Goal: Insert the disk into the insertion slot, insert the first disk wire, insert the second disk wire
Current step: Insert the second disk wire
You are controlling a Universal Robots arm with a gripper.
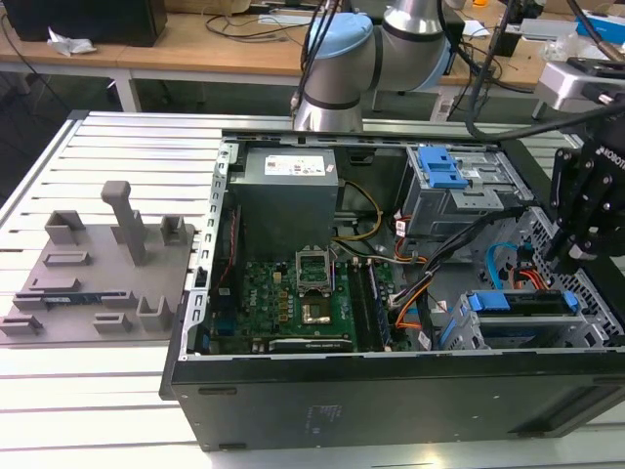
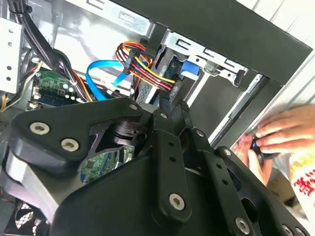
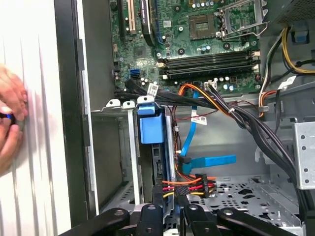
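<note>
The disk sits inside the insertion slot, a low grey cage at the case's front corner on the exterior view's right. Its blue carrier tab pokes out of the bay mouth. My gripper hangs just above that cage. In both wrist views the gripper is part open around the black plug of a disk wire with red, yellow and orange strands, right at the disk's end. A blue flat disk wire lies loose beside it.
A taller grey cage with a blue latch stands behind the slot. The power supply and motherboard fill the case's middle. A person's hand rests outside the case wall. A grey fixture plate lies on the exterior view's left.
</note>
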